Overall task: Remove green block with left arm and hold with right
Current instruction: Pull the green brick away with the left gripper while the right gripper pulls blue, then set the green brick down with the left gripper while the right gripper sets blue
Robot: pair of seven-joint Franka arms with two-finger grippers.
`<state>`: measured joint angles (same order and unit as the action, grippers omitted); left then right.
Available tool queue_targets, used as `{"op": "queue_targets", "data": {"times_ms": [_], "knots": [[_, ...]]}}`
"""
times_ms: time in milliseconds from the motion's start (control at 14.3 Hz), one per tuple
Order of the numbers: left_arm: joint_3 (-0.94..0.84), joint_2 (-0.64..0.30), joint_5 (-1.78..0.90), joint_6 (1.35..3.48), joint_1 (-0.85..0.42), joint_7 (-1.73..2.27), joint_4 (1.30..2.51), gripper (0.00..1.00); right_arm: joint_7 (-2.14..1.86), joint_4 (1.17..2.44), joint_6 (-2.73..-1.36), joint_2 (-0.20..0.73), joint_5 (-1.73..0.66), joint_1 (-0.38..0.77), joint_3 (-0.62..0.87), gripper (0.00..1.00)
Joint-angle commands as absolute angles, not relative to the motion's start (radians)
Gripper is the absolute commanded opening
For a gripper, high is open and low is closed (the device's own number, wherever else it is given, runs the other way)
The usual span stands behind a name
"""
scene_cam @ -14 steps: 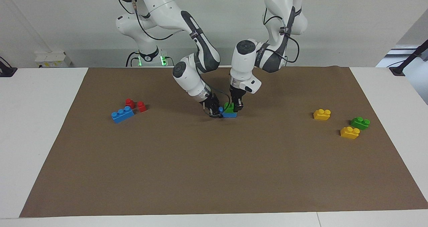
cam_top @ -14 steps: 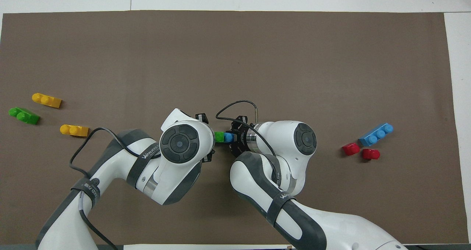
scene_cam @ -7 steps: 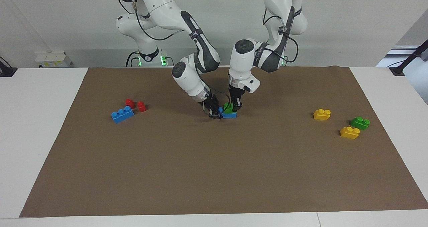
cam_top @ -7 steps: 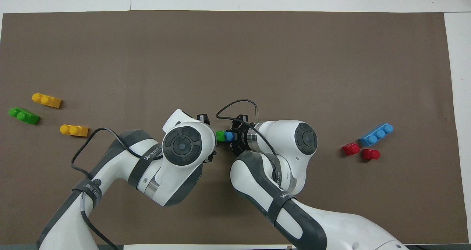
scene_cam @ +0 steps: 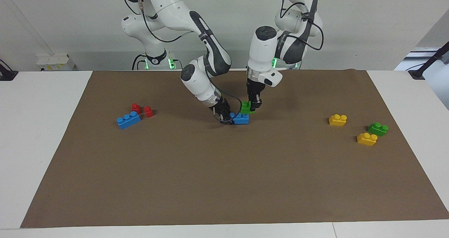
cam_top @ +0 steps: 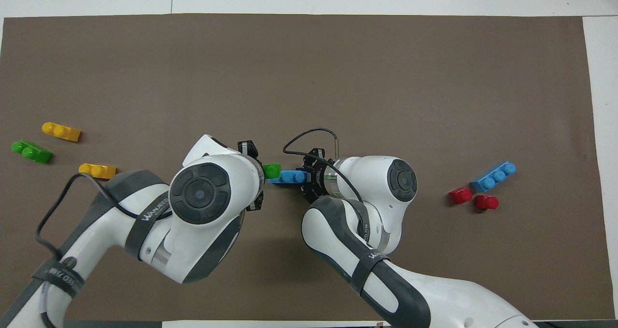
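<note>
Taking the facing view as a clock face and going from nine o'clock across to three: on the brown paper mat (scene_cam: 224,182) that covers the white worktop (scene_cam: 38,133), out at nine o'clock toward the right arm's end, lies a long blue plastic three-stud brick (scene_cam: 128,120) with two small red plastic bricks (scene_cam: 142,109) just beside it, nearer to the robots.

Near the centre, the right gripper (scene_cam: 226,119) is down at mat level, its jaws pinching the end of another long blue plastic brick (scene_cam: 240,118) that rests on the mat. The right arm (scene_cam: 196,31) slopes down to it from eleven o'clock.

Just past that, the left gripper (scene_cam: 253,106) hangs over that long blue brick's other end, its jaws pinching the small bright green plastic two-stud block (scene_cam: 246,107). That green block is off the blue brick, in the air with a clear gap under it, slightly tilted. The left arm (scene_cam: 291,38) drops to it from one o'clock.

Out at three o'clock, toward the left arm's end, sit two yellow plastic two-stud bricks (scene_cam: 337,120) (scene_cam: 367,139) and a second green plastic two-stud brick (scene_cam: 377,129) lying just beyond them, all loose on the mat.
</note>
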<state>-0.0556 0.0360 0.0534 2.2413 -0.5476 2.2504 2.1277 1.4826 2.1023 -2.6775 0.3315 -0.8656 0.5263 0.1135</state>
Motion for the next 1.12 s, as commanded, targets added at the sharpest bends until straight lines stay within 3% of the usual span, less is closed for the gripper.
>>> {"op": "queue_targets", "data": {"times_ms": [0, 280, 559, 839, 1048], "knots": [[-0.054, 0.106, 0.043, 2.166, -0.485, 2.16, 2.126, 0.0, 1.434, 2.054, -2.5, 0.275, -0.862, 0.413, 0.107, 0.0], [-0.051, 0.147, -0.057, 2.031, -0.32, 1.852, 2.076, 0.0, 1.292, 2.016, -2.306, 0.203, -0.714, 0.189, 0.107, 0.0], [-0.049, 0.143, -0.109, 1.945, -0.163, 1.576, 2.017, 0.0, 1.142, 1.939, -2.073, 0.212, -0.66, -0.027, 0.107, 0.0], [-0.049, 0.135, -0.132, 1.951, -0.025, 1.297, 2.025, 0.0, 0.999, 1.878, -1.973, 0.279, -0.638, -0.158, 0.109, 0.0], [-0.046, 0.075, -0.132, 1.982, 0.037, 1.122, 2.02, 0.0, 0.913, 1.878, -1.973, 0.328, -0.64, -0.199, 0.107, 0.0]]}}
